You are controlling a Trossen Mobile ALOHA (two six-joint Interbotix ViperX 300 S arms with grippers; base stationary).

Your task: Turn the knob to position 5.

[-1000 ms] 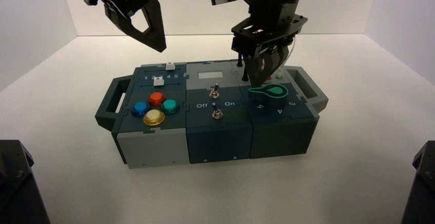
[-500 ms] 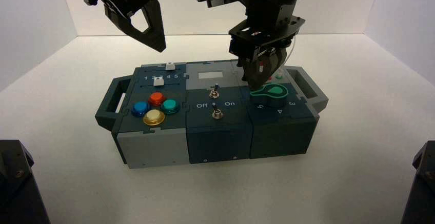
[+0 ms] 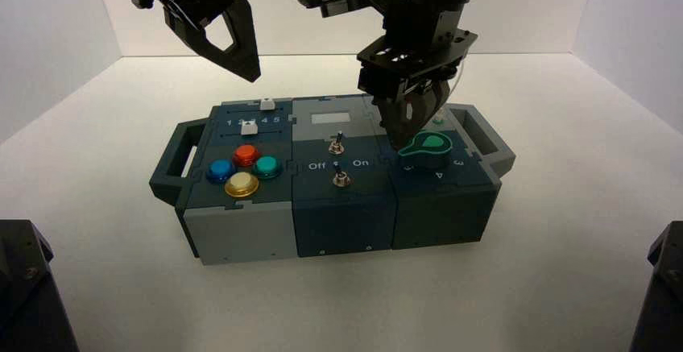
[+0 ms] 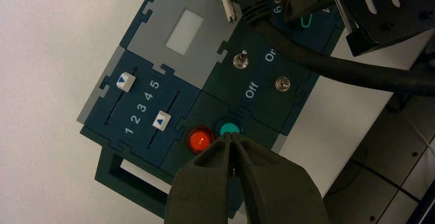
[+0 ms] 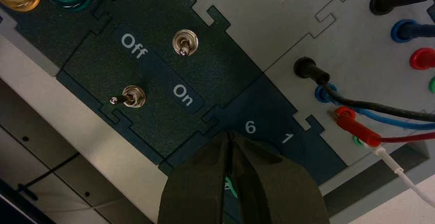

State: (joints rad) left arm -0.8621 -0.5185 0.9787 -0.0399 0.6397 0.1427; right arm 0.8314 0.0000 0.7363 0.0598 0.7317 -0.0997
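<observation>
The step in hand is judged to be the turning of the knob [image 3: 424, 149], which is set on the dark blue-grey panel at the right end of the box [image 3: 242, 235], just right of the two toggle switches [image 3: 340, 161]. In the high view the knob's teardrop pointer is aimed leftward toward those switches and slightly toward the box's front edge. The digits 4 and 3 are seen along the arc in front of the knob; the digit nearest the pointer tip is partly hidden, so whether position 5 is met cannot be told. The right wrist view shows only 6 and 1 plainly, beyond the fingertips.

The right tool [image 3: 405, 136] is lowered at the knob's left rear side, by the pointer. Its fingers [image 5: 205, 183] are pressed together with no gap, and nothing is gripped between them; the closed tip seems to be used as a pusher against the pointer, though actual contact cannot be confirmed.

The next move is judged to call for a check of the pointer against the 5, a small further sideways push if it falls short, and then a clean lift clear of the knob.

The left tool [image 3: 233, 46] is held high above the slider panel [image 3: 251, 122], well left of the knob, its fingers closed on nothing.
</observation>
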